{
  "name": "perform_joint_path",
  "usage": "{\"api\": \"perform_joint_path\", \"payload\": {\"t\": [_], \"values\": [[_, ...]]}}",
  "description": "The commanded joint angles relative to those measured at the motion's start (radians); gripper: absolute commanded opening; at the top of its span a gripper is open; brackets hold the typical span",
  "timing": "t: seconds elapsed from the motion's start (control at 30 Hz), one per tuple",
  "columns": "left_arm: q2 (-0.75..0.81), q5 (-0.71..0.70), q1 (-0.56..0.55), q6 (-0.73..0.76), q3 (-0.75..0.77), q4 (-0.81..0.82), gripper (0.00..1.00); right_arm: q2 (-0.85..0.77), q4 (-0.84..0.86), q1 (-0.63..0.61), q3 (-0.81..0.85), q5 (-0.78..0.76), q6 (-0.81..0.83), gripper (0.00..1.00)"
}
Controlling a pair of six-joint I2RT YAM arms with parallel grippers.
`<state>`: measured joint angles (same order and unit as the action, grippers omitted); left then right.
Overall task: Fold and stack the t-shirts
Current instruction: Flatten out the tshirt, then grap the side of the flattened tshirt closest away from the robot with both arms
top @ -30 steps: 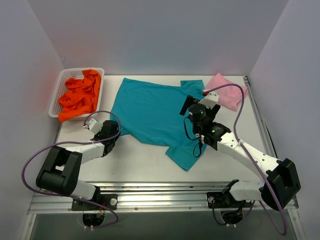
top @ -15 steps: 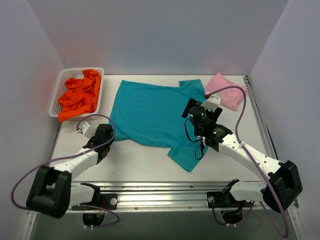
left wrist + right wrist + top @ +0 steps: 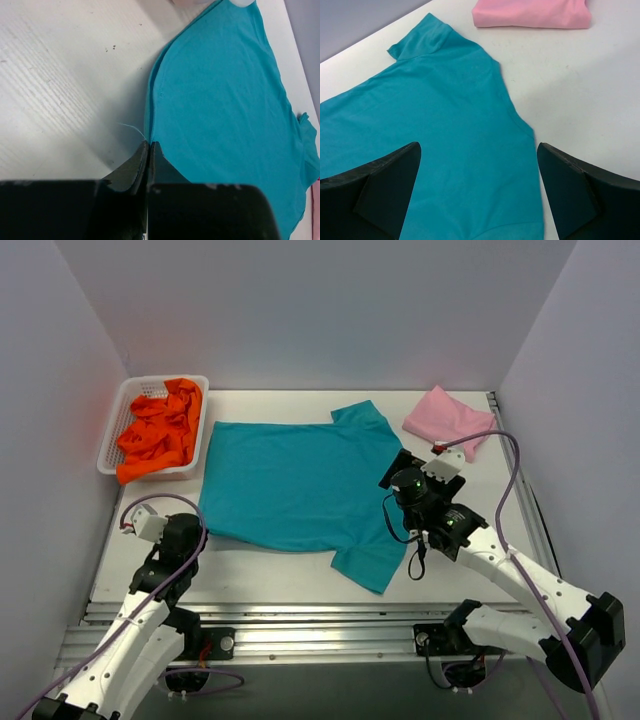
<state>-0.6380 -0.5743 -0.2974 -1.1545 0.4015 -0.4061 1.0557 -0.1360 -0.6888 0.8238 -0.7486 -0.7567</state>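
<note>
The left hand has its two dark fingers pressed tightly together, with no gap between them. Their tips sit right on the hem of the teal t-shirt, at the corner where the edge curves down to meet them, and the cloth looks pinched there. A thin pale thread sticks out from the hem just beside the tips. In the top view this hand is low at the near left corner of the shirt, with its arm folded back toward the near edge.

The right hand is spread wide, with its fingers far apart at either side of its wrist view. It holds nothing. Teal cloth fills the space below and between the fingers, and whether they touch it cannot be told. From above, this hand is over the right end of the shirt, between the two sleeves.

The teal t-shirt lies spread flat across the middle of the tabletop. Its hem is to the left, one sleeve points toward the far side and the other toward the near edge.

The pink t-shirt lies folded at the far right, apart from the teal one and not touched by either hand. The orange t-shirts are bunched in a white lattice basket at the far left corner.
</note>
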Motion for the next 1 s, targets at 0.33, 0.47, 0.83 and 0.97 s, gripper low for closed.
{"api": "perform_joint_path", "payload": {"t": [0.33,0.47,0.83,0.97], "values": [[0.113,0.145,0.006,0.127,0.042,-0.131,0.98,-0.209,-0.212,-0.041,-0.026,0.047,-0.06,0.98],[0.167,0.198,0.004,0.154,0.045,-0.158,0.98,-0.212,-0.296,-0.052,-0.083,0.129,-0.176,1.0],[-0.02,0.339,-0.002,0.286,0.02,-0.01,1.0,-0.062,-0.362,-0.283,-0.23,0.14,-0.535,0.93],[-0.213,0.311,-0.058,0.299,0.08,0.015,0.98,0.18,-0.505,-0.44,-0.085,0.092,-0.71,1.0]]}}
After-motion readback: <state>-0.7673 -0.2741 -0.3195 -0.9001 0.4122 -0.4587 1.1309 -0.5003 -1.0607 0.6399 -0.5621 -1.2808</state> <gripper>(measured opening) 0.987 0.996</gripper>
